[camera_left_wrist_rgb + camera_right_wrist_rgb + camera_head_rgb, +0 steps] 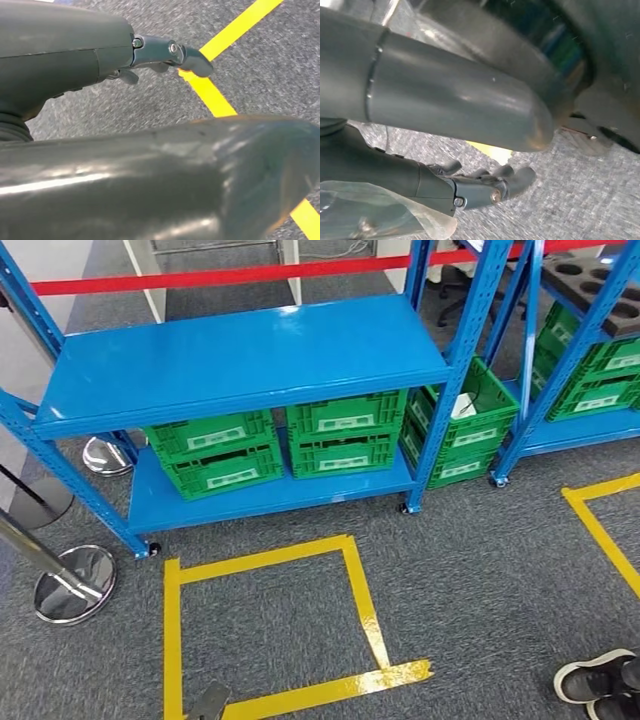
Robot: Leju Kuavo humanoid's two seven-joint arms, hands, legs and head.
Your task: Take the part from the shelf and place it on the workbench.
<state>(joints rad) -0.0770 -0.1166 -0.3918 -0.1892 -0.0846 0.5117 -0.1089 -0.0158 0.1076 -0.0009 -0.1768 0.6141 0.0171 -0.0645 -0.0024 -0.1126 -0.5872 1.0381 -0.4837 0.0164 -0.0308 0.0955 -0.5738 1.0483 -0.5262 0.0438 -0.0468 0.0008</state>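
Note:
A blue two-level shelf (249, 360) stands ahead; its upper board is bare. On its lower board sit two stacks of green crates (343, 435). Another green crate (468, 415) to the right holds a white object (462, 405). My left hand (158, 52) hangs over grey carpet and yellow tape, fingers stretched out and holding nothing. My right hand (478, 187) also hangs low above the carpet, its fingers loosely apart and empty. A grey tip (207, 702) at the bottom edge of the head view looks like part of my left hand.
A yellow tape square (264, 630) marks the carpet before the shelf. Chrome stanchion bases (74, 585) stand at the left, and a red barrier tape (226, 278) runs behind. A second blue shelf (596, 330) with crates is at the right. A person's dark shoes (600, 680) are at the bottom right.

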